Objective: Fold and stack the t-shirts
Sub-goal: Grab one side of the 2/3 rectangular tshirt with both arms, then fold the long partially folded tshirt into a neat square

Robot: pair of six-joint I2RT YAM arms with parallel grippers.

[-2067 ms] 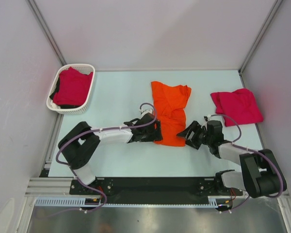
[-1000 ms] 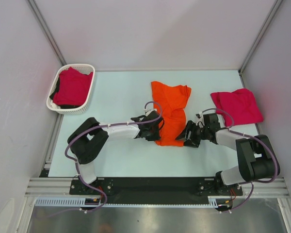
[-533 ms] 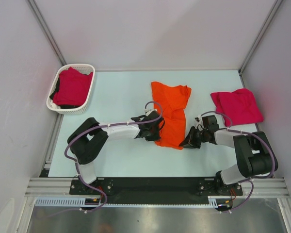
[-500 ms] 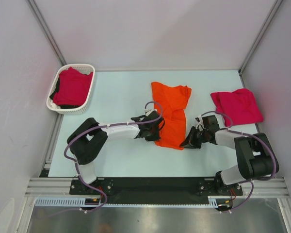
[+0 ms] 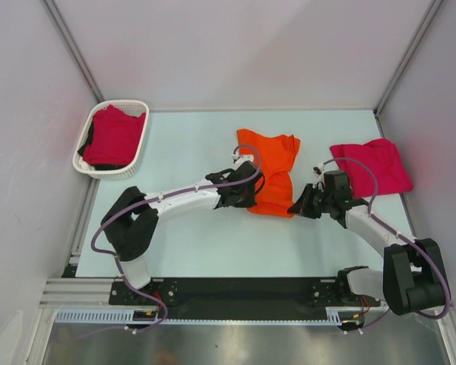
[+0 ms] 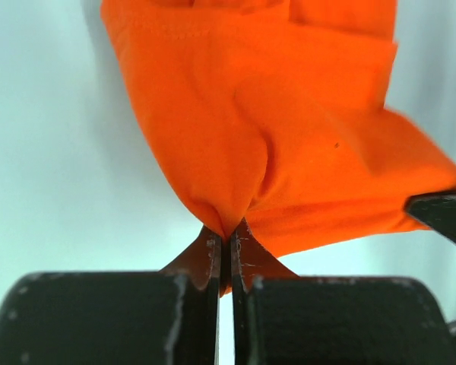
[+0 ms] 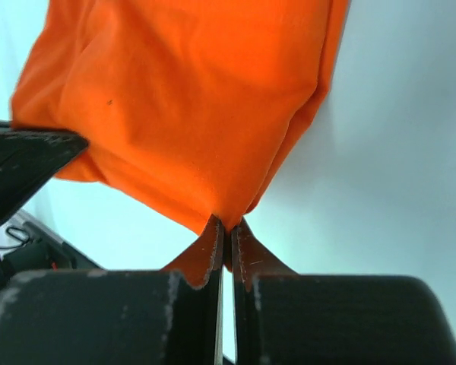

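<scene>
You have the orange t-shirt [image 5: 273,163] in the middle of the surface [image 5: 182,243], its far end lying flat toward the back wall and its near hem taken at both corners. The left fingers [image 6: 204,262] are clamped tight on the near-left corner. The right fingers [image 7: 204,258] are clamped just as tight on the near-right one, each pair with only a thin pinch of cloth between them. Holding both corners at once is what keeps the hem taut and level. In both wrist views the cloth rises off the surface toward the pinch and throws a shadow beneath, so the near edge is up while the rest lies flat as an anchor. That reads as the set-up for carrying the hem over toward the collar end to halve the shirt. Move both arms at the same pace, because a lag on either side would skew the crease. The folded crimson-pink t-shirt [image 5: 372,166] lies well apart at the right rear, which looks like the place for the stack. The basket [image 5: 110,173] at the left rear holds a crimson-pink bundle [image 5: 115,137], likely waiting its turn.
</scene>
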